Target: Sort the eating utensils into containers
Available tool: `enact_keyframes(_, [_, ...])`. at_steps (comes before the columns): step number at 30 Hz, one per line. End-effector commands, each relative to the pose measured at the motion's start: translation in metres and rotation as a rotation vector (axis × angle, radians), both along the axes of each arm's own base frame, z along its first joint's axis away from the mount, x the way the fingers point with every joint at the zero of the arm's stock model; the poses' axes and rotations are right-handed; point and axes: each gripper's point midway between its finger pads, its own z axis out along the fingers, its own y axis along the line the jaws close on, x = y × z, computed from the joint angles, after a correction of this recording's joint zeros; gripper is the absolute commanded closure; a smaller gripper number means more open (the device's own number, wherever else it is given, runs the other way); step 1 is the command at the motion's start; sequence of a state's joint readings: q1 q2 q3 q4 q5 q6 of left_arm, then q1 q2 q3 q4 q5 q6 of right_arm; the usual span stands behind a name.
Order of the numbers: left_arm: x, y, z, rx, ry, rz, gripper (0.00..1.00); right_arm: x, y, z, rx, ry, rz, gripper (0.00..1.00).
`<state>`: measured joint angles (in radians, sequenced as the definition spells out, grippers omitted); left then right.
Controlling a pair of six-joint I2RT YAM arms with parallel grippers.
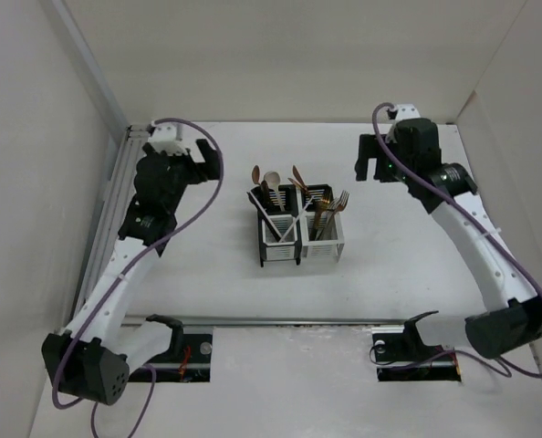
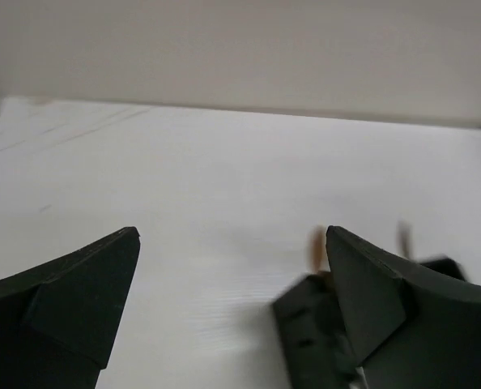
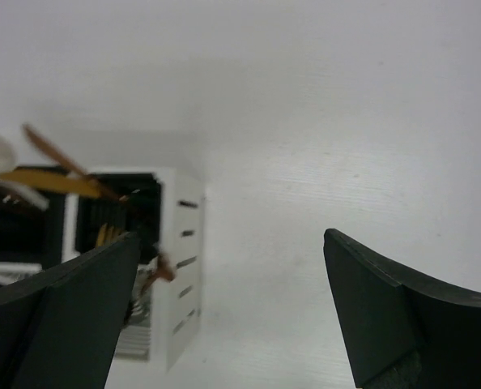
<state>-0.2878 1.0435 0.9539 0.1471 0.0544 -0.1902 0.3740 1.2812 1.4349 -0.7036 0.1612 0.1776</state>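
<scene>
The block of containers stands at the table's middle, two black compartments behind, two white in front. Utensils stand in them: copper and pale spoons at the back left, forks at the right, pale sticks in the front left. My left gripper is open and empty, raised left of the block; a black compartment shows by its right finger. My right gripper is open and empty, raised right of the block. In the right wrist view the white compartment and copper and gold utensils lie at the left.
White walls close in the table on the left, back and right. An aluminium rail runs along the left edge and another along the near edge. Purple cables loop along both arms.
</scene>
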Motion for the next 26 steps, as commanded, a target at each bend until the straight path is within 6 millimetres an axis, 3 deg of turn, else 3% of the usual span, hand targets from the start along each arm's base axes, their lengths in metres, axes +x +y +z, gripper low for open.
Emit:
enact_keyframes(1, [0.008, 0.120, -0.045, 0.117, 0.193, 0.504, 0.00, 0.026, -0.043, 0.031, 0.020, -0.071, -0.092, 0.00])
enact_keyframes(2, [0.006, 0.138, -0.053, 0.174, 0.222, 0.551, 0.00, 0.036, -0.056, 0.023, 0.008, -0.050, -0.135, 0.00])
enact_keyframes(3, [0.000, 0.171, -0.067, 0.221, 0.285, 0.677, 0.00, 0.043, -0.084, 0.023, -0.009, -0.049, -0.206, 0.00])
enact_keyframes(4, [-0.005, 0.180, -0.069, 0.239, 0.298, 0.726, 0.00, 0.047, -0.084, 0.020, -0.010, -0.045, -0.207, 0.00])
enact_keyframes(5, [-0.012, 0.201, -0.075, 0.260, 0.331, 0.793, 0.00, 0.051, -0.108, 0.014, -0.014, -0.029, -0.268, 0.00])
enact_keyframes(7, [-0.019, 0.217, -0.077, 0.316, 0.356, 0.823, 0.00, 0.061, -0.127, 0.007, -0.028, -0.016, -0.323, 0.00])
enact_keyframes(8, [-0.025, 0.225, -0.075, 0.310, 0.354, 0.848, 0.00, 0.064, -0.134, 0.016, -0.045, -0.037, -0.359, 0.00])
enact_keyframes(13, [-0.038, 0.248, -0.069, 0.213, 0.349, 0.949, 0.00, 0.078, -0.156, 0.012, -0.107, -0.055, -0.469, 0.00])
enact_keyframes(20, [-0.034, 0.256, -0.068, 0.178, 0.353, 0.989, 0.00, 0.083, -0.159, 0.012, -0.123, -0.060, -0.481, 0.00])
enact_keyframes(25, [-0.029, 0.261, -0.062, 0.174, 0.323, 0.998, 0.00, 0.083, -0.160, 0.019, -0.128, -0.116, -0.473, 0.00])
enact_keyframes(26, [-0.027, 0.258, -0.060, 0.142, 0.317, 0.994, 0.00, 0.079, -0.160, 0.034, -0.118, -0.182, -0.473, 0.00])
